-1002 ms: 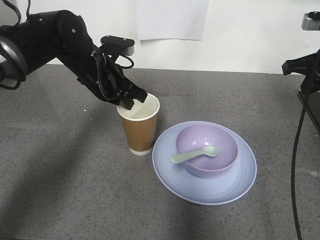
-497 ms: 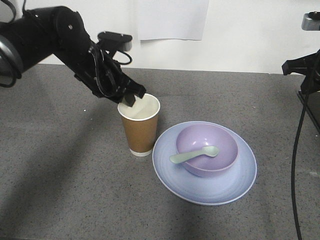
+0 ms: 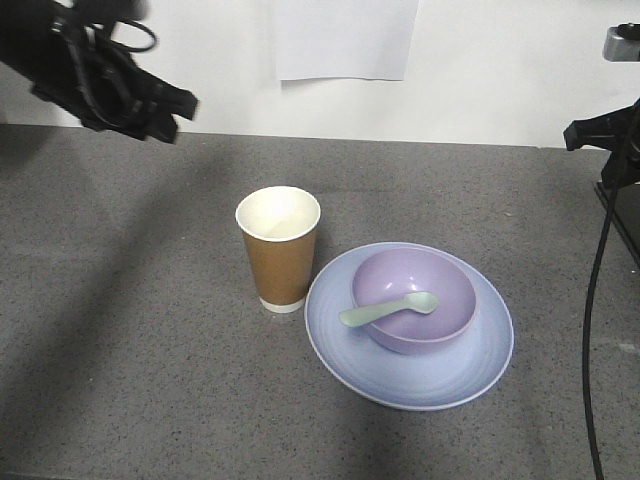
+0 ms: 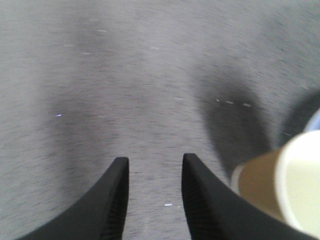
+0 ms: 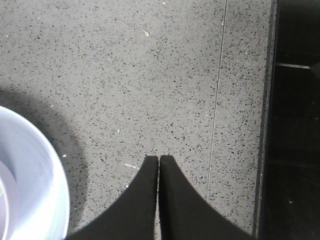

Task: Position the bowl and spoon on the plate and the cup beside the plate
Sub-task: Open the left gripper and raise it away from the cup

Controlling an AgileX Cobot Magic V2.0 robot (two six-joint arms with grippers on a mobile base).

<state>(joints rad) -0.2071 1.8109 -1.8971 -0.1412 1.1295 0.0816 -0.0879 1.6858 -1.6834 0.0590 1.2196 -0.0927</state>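
Left gripper hangs high over the far left of the worktop, well apart from everything on it. Its two dark fingers stand a moderate gap apart with only bare grey surface between them, so it is open and holds nothing. Right gripper hovers off to the right side of the worktop, its fingers pressed together with no gap, closed on nothing; it shows at the right edge of the front view.

Brown paper cup stands upright on the worktop, just beside the left edge of the light blue plate, so close that they may be touching. Lavender bowl sits on the plate, and the mint-green spoon lies across the bowl's near rim, scoop end inside and handle pointing out to the left. The arrangement looks complete.

Risks from here seem small. The cup is tall, light and empty, so an arm passing low near it could tip it onto the plate. A knock to the bowl or plate could slide the balanced spoon off the rim.
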